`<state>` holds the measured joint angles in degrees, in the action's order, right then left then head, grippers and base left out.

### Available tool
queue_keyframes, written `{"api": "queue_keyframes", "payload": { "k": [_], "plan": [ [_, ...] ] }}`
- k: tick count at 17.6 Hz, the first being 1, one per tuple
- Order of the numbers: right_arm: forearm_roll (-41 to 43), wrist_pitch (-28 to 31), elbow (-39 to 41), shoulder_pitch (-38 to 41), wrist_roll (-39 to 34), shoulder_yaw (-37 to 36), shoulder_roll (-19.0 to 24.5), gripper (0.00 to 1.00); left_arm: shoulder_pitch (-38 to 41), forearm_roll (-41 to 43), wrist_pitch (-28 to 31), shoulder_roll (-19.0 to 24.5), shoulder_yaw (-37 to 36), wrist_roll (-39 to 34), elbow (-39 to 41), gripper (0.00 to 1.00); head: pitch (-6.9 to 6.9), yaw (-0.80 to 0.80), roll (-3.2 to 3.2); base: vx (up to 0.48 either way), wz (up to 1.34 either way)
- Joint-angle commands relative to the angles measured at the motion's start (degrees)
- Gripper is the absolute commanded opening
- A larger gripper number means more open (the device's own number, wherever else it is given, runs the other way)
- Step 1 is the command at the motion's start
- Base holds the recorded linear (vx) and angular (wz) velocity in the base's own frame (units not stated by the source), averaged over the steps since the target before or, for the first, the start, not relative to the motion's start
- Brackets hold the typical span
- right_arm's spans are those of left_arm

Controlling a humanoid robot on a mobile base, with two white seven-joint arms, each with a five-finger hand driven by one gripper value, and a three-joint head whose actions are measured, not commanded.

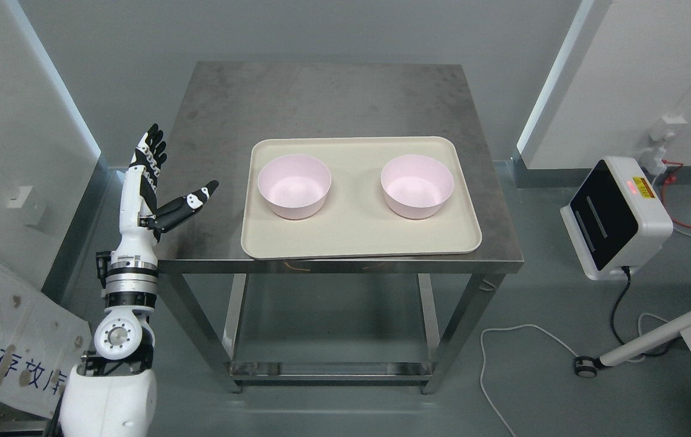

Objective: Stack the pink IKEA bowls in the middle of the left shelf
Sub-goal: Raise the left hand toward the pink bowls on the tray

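A steel table carries a beige tray.

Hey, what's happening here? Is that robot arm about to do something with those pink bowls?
Nothing is being held yet. The robot's left hand is raised at the left edge of the steel table, fingers spread, thumb pointing toward the tray. Two pink bowls sit upright and apart on that beige tray: the left bowl and the right bowl. Neither is stacked or touched. The right arm isn't visible.

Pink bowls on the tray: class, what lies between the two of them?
In the head view, only a bare stretch of the beige tray separates the left pink bowl from the right pink bowl; they stand apart.
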<state>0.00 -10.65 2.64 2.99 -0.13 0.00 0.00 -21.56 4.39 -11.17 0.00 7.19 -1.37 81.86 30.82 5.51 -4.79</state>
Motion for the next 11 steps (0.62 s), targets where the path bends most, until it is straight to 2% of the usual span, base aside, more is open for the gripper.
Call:
{"api": "queue_keyframes", "payload": {
  "k": [1,6,9,10,11],
  "plan": [
    [-0.44,0.01,0.00,0.00,-0.04,-0.53,-1.00,1.00,0.38,0.00,0.10,1.00,-0.34,-0.04,0.31,1.00,0.00,0.00,0.00,0.000,0.00],
    [-0.44,0.01,0.00,0.00,-0.04,-0.53,-1.00,1.00,-0.32,0.00,-0.78,1.00,0.71,0.14,0.32,1.00,0.00,0.00,0.00,0.000,0.00],
    [-0.44,0.01,0.00,0.00,-0.04,-0.61,-1.00,1.00,-5.14,0.00,-0.96,1.00,0.11,1.27,0.05,1.00,0.00,0.00,0.00,0.000,0.00],
    [-0.44,0.01,0.00,0.00,-0.04,-0.62,-1.00,1.00,-6.64,0.00,-0.52,1.05,-0.33,4.06,-0.21,1.00,0.00,0.00,0.00,0.000,0.00],
    [-0.44,0.01,0.00,0.00,-0.04,-0.53,-1.00,1.00,-8.92,0.09,0.70,2.01,-1.38,10.70,-0.73,1.00,0.00,0.00,0.00,0.000,0.00]
  ]
}}
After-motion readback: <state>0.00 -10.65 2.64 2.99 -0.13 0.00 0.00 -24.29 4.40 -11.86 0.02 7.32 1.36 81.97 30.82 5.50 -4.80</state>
